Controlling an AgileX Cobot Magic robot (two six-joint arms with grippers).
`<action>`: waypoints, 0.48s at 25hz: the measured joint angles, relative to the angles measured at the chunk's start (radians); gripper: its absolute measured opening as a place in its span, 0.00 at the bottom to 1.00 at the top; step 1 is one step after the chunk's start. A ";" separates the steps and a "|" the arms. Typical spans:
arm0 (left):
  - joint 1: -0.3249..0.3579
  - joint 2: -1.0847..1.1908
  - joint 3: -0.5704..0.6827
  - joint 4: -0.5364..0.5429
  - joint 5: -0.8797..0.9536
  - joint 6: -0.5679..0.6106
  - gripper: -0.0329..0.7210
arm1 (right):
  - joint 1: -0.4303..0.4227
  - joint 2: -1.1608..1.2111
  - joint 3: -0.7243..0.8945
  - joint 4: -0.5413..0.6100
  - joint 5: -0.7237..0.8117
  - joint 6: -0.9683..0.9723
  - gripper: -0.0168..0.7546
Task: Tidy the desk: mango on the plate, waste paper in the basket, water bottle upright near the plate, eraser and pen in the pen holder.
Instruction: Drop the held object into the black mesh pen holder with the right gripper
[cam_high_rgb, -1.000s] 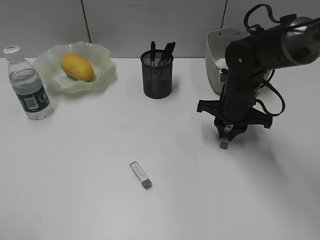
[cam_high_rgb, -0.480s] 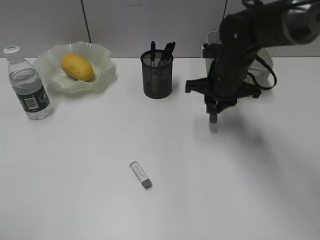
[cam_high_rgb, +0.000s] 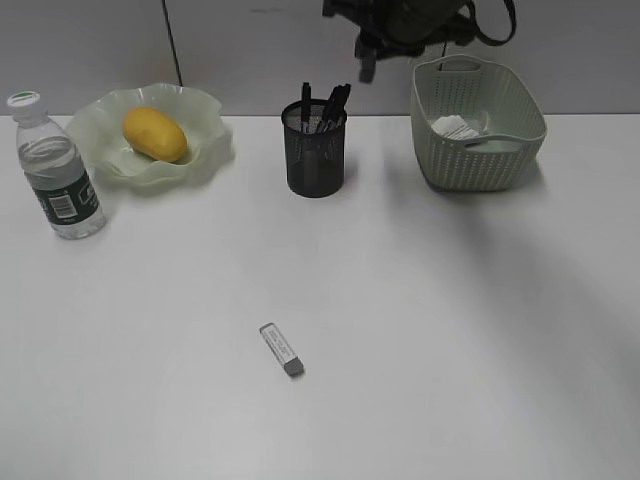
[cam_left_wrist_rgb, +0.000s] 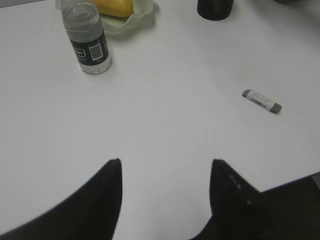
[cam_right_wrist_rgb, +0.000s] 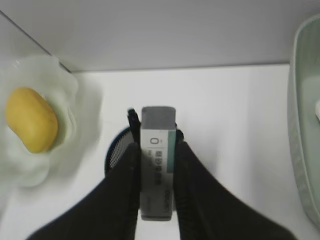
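Observation:
My right gripper (cam_right_wrist_rgb: 156, 145) is shut on a grey eraser (cam_right_wrist_rgb: 158, 160) in a white sleeve, high above the black mesh pen holder (cam_right_wrist_rgb: 116, 150). In the exterior view that gripper (cam_high_rgb: 368, 62) hangs up and to the right of the pen holder (cam_high_rgb: 315, 155), which holds dark pens (cam_high_rgb: 325, 105). Another eraser (cam_high_rgb: 282, 350) lies on the desk's front middle. The mango (cam_high_rgb: 154, 134) rests in the ruffled plate (cam_high_rgb: 205, 150), with the water bottle (cam_high_rgb: 58, 175) upright beside it. Waste paper (cam_high_rgb: 458, 127) lies in the basket (cam_high_rgb: 480, 150). My left gripper (cam_left_wrist_rgb: 165, 162) is open over bare desk.
The left wrist view takes in the bottle (cam_left_wrist_rgb: 90, 42), the mango (cam_left_wrist_rgb: 114, 6) and the loose eraser (cam_left_wrist_rgb: 261, 100) far ahead of its fingers. A grey partition wall runs behind the desk's back edge.
The right arm has risen from the desk in front of the basket and swung back and left, ending high above the pen holder. Nothing else moved.

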 joint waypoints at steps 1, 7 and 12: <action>0.000 0.000 0.000 0.000 0.000 0.000 0.61 | 0.000 0.000 -0.002 0.000 -0.035 0.000 0.25; 0.000 0.000 0.000 0.000 0.000 0.000 0.61 | 0.000 0.012 -0.003 0.000 -0.176 -0.002 0.25; 0.000 0.000 0.000 0.000 0.000 0.000 0.61 | 0.014 0.067 -0.003 0.000 -0.196 -0.021 0.24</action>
